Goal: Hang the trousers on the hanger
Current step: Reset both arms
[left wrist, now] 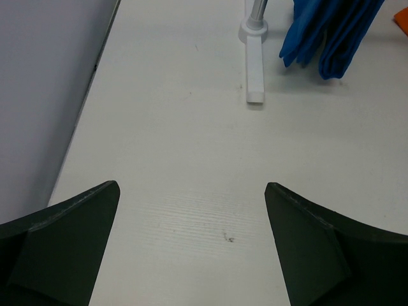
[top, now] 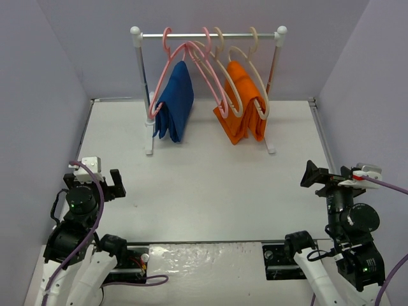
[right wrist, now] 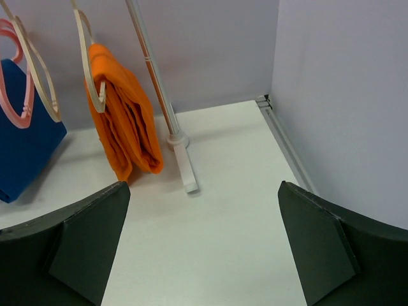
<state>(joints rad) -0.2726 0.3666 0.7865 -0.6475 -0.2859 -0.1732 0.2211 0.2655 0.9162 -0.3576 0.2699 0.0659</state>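
trousers (top: 242,111): hanging over hanger (right wrist: 97,95), far right
left gripper (left wrist: 191,186), right gripper (right wrist: 203,185): gaping wide, empty
tip: looking done, avoiding snagging it

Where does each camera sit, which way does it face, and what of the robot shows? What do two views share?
Top external: above and behind the bases, looking down over the table to the rack; both arms, left gripper, right gripper.
Left wrist: low, facing the rack's left foot and blue garment; own open fingers.
Right wrist: low, facing the trousers on the hanger; own open fingers.
Shared: both wrist views catch the blue garment.
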